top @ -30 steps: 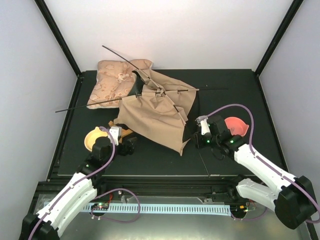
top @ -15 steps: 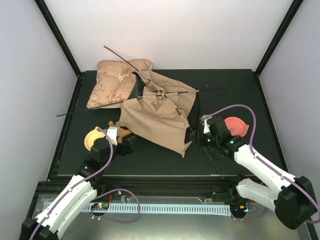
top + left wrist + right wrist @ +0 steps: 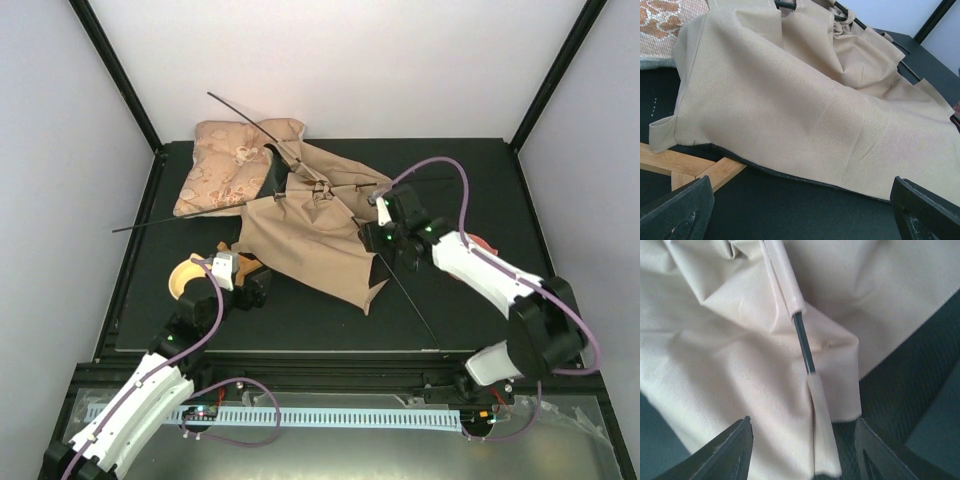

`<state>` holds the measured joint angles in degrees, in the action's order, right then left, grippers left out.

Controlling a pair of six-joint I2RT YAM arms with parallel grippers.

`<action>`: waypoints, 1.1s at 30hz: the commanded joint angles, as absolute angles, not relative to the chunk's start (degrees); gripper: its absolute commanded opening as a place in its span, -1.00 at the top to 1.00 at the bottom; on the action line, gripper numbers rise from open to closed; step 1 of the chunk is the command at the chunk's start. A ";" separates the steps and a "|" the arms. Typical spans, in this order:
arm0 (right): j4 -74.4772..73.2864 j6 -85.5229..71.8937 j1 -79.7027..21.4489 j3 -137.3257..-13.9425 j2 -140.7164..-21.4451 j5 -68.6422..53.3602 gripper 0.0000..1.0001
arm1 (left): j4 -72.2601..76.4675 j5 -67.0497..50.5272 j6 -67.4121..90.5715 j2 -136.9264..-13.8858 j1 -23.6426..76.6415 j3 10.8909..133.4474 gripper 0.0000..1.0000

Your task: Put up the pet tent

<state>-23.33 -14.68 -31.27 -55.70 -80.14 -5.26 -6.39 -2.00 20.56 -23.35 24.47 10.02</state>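
Observation:
The pet tent (image 3: pixel 315 235) lies collapsed as crumpled tan canvas in the middle of the black mat. Thin black poles cross through it; one pole (image 3: pixel 410 305) runs out of its right corner toward the front. My right gripper (image 3: pixel 378 236) hovers over the tent's right edge. In the right wrist view it (image 3: pixel 802 460) is open, its fingers either side of a canvas sleeve (image 3: pixel 822 420) with bare pole (image 3: pixel 802 342) showing above. My left gripper (image 3: pixel 262 290) sits at the tent's front left corner, open (image 3: pixel 800 220), with the black-lined hem (image 3: pixel 805 177) just ahead and nothing between its fingers.
A floral cushion (image 3: pixel 225 165) lies at the back left, partly under the tent. A yellow bowl (image 3: pixel 185 275) and crossed wooden bars (image 3: pixel 690 167) sit by my left gripper. A pink bowl (image 3: pixel 482 243) is half hidden behind my right arm. One pole end sticks out past the mat's left edge.
My right gripper has opened, letting go of the pole end, and swung back and left to the tent's right edge. The freed pole now lies on the mat. The left arm barely moved.

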 commanded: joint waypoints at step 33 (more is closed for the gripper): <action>-9.79 -0.35 -44.66 -52.87 -67.61 7.36 0.97 | -6.42 -6.99 21.56 -12.12 24.76 10.79 -0.98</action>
